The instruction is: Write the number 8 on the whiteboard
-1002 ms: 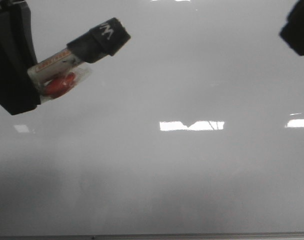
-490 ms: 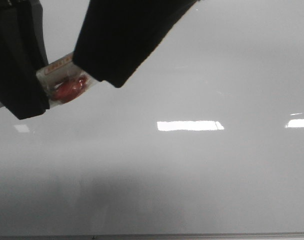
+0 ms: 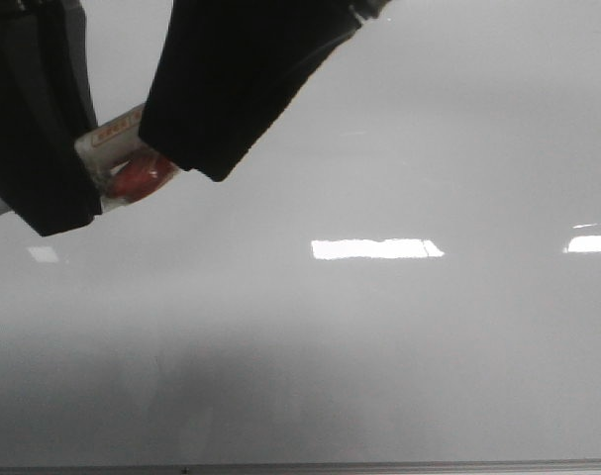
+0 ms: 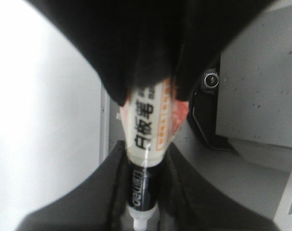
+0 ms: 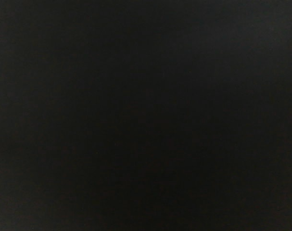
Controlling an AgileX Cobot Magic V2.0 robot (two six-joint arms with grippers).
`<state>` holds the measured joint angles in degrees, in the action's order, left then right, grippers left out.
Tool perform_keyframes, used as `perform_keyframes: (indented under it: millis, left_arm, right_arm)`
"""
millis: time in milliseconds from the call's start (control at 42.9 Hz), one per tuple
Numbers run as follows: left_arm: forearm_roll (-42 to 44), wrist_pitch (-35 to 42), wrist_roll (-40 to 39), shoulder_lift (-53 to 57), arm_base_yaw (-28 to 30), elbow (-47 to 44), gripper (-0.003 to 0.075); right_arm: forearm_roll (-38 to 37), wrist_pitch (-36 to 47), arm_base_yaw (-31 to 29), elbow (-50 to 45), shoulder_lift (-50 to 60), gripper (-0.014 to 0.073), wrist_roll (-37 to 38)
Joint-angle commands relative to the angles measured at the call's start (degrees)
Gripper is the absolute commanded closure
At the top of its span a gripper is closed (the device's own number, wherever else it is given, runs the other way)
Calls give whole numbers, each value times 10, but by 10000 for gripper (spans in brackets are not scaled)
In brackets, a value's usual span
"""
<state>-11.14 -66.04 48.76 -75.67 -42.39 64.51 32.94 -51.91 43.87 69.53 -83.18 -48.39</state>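
Observation:
The whiteboard (image 3: 399,336) fills the front view, glossy pale grey; no number 8 is in view on it. At the upper left my left gripper (image 3: 45,129) is shut on a white marker (image 3: 122,158) with a red and orange label. The left wrist view shows that marker (image 4: 148,130) running between the left gripper (image 4: 143,214) fingers, its black band and white end down by them. My right gripper (image 3: 231,89) is a large black shape covering the marker's far end, which hides the cap. I cannot see how its jaws stand, and the right wrist view is fully dark.
Bright rectangular glare patches (image 3: 376,248) lie across the board's middle and right. A thin grey edge strip (image 3: 379,466) runs along the board's near edge. Beyond the board edge, the left wrist view shows a grey surface (image 4: 261,96) and a black bracket (image 4: 208,120).
The right gripper came in from the upper right and now covers the marker's black cap, which was bare one second ago. The left gripper has barely moved.

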Motion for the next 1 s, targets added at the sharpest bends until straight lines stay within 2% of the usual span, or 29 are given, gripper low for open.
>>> perform_keyframes:
  millis: [0,47,163,210,256,443,629,793,979]
  left_arm:
    - [-25,32,-27,13,-5,19,542]
    - [-25,37,-35,13,-4,19,416]
    - [-25,48,-51,13,-2,19,170]
    - [-25,49,-52,13,-2,19,122]
    - [-25,53,-72,13,-2,19,108]
    - [-26,47,-113,18,10,17,164]
    - [-71,88,-105,64,77,-20,255]
    - [-102,168,-95,157,159,-128,452]
    - [-157,282,-95,324,242,-277,706]
  right_arm:
    - [27,13,-1,20,16,620,-5]
    - [29,14,-1,20,16,670,-5]
    - [29,13,-4,20,17,653,-5]
    - [28,13,-8,20,18,653,-5]
    - [28,13,-16,19,22,653,-5]
    - [28,12,-71,-14,64,653,-5]
    - [29,38,-143,-88,126,653,-5]
    - [72,86,-193,-143,153,653,-5]
    - [126,152,-197,-163,142,653,-5]
